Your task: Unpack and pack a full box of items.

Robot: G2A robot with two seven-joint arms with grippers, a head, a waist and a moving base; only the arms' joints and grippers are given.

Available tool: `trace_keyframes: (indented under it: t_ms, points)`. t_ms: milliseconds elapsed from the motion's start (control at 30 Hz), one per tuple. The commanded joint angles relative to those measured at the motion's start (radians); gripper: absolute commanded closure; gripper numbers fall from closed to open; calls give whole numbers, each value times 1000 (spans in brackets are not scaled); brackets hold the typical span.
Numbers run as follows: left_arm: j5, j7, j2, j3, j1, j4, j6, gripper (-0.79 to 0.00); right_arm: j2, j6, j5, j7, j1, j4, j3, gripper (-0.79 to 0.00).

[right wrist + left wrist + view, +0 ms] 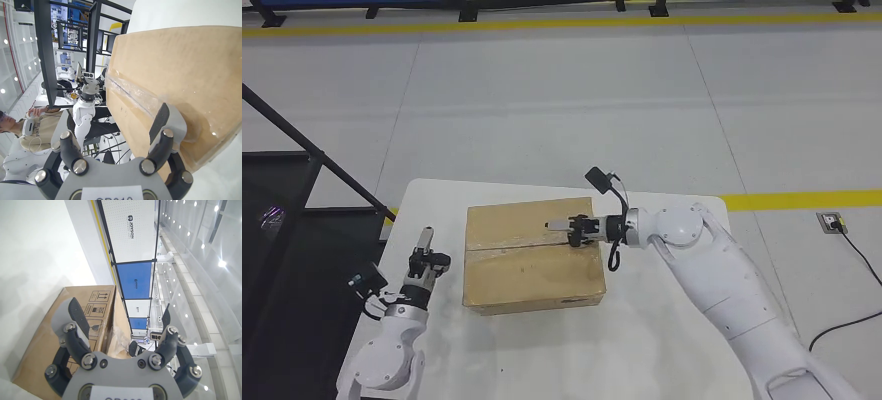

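hiding its contents, taped box [533,258] under the splayed right tool [566,226]

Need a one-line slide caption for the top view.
Closed cardboard box on a white table; right gripper open over its top, left gripper open beside it.

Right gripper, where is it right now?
Top view: the right gripper is over the right half of the cardboard box, by the taped seam on its top.

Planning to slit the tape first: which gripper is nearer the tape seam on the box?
Right. The right gripper hangs over the box top, just beside the tape seam. The left gripper sits off the box's end, above the table, apart from the seam.
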Motion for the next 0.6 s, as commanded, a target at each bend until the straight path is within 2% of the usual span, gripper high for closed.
trace_keyframes:
  t_ms: [0,567]
  points:
    - [-2,-2,0,2,0,1,-1,-785,-4,-5,8,-4,4,6,-6,-785]
    - [-2,-16,-2,33,-2,2,1,-785,-91,-67,92,-10,104,193,-127,-785]
